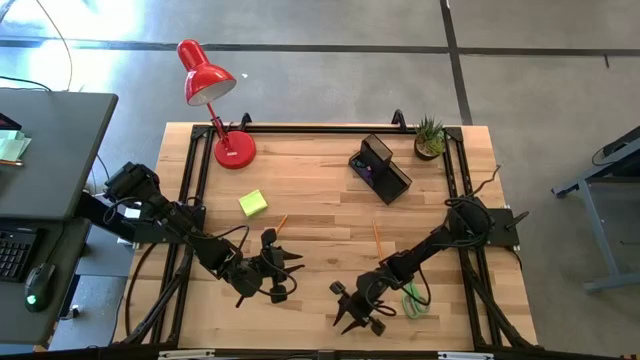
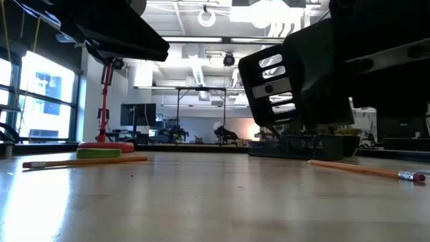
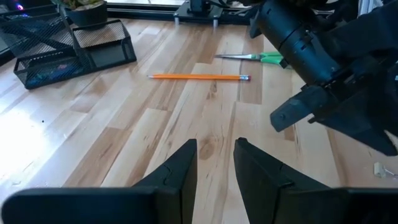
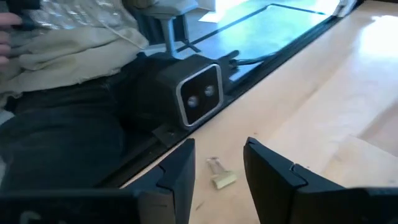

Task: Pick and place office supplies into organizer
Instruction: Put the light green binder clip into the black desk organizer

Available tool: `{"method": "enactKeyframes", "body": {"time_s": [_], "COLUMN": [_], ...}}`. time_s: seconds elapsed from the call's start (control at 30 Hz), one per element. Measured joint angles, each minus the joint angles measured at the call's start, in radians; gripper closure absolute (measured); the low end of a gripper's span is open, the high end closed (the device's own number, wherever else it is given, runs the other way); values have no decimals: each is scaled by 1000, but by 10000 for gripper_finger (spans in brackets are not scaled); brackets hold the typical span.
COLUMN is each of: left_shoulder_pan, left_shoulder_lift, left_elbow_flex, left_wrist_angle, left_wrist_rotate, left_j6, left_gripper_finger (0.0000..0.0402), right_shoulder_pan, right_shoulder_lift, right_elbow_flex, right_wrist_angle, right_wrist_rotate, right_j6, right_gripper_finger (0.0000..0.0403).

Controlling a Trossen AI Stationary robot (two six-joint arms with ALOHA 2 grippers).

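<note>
Both grippers hang empty near the table's front edge: the left gripper (image 3: 215, 163) slightly parted, a pencil (image 3: 199, 77) ahead; the right gripper (image 4: 217, 165) parted wider.

The bench (image 1: 330, 215) is smooth light wood. The organizer (image 1: 380, 168) is black wire mesh. The lamp (image 1: 205, 75) is shiny red. Both tools look dull black.

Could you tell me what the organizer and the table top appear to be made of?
The organizer looks like black wire mesh, probably coated metal: its walls show a fine see-through grid under a solid rim. The table top appears to be pale wood with a smooth, faintly glossy finish: jointed planks with visible grain, reflecting light in the low view.
</note>
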Motion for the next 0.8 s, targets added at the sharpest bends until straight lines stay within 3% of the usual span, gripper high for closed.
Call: {"method": "enactKeyframes", "body": {"time_s": [0.33, 0.8], "left_shoulder_pan": [-2, -40], "left_shoulder_lift": [17, 152], "left_elbow_flex": [0, 0], "left_wrist_angle": [-2, 93], "left_wrist_rotate": [18, -4], "left_j6": [-71, -225], "left_gripper_finger": [309, 309], "right_shoulder_pan": [28, 43], "right_shoulder_lift": [0, 2], "right_elbow_flex": [0, -1], "right_wrist_angle": [-13, -79], "right_wrist_rotate": [41, 95], "right_j6": [-10, -51], "right_gripper_finger": [274, 274]}}
